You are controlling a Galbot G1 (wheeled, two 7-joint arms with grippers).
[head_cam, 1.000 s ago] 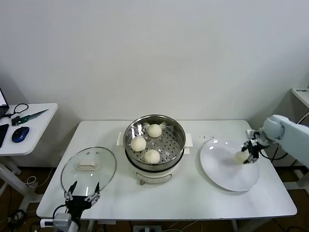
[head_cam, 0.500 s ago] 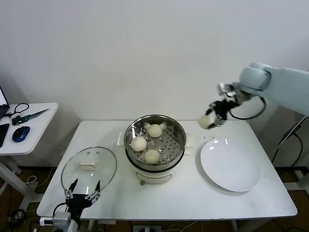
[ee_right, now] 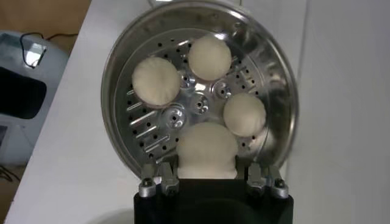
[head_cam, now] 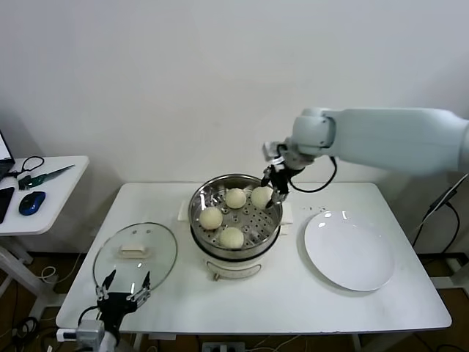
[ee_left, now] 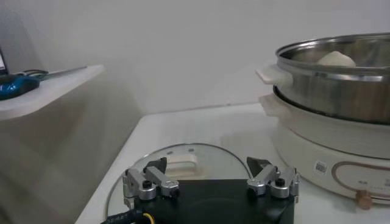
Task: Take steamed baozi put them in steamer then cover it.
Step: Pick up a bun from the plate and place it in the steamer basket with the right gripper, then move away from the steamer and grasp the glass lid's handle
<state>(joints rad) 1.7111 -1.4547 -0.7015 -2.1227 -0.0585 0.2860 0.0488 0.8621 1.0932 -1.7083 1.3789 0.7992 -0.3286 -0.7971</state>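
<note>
The steel steamer [head_cam: 234, 216] stands mid-table on its white base. Three baozi lie on its perforated tray [head_cam: 235, 197] [head_cam: 210, 217] [head_cam: 231, 237]. My right gripper [head_cam: 272, 189] is shut on a fourth baozi [head_cam: 261, 196] and holds it over the steamer's right rear rim. In the right wrist view that baozi [ee_right: 206, 150] sits between the fingers, above the tray [ee_right: 164, 115]. The glass cover [head_cam: 135, 256] with its cream handle lies flat at the front left. My left gripper [head_cam: 124, 292] is open and empty just in front of the cover, which also shows in the left wrist view [ee_left: 183, 164].
An empty white plate [head_cam: 349, 250] lies right of the steamer. A side table [head_cam: 40, 192] at the far left holds a mouse and scissors. The table's front edge runs under my left wrist.
My right arm has carried the baozi from the plate, up and leftward, down to the steamer's right rim. The left arm has not moved.
</note>
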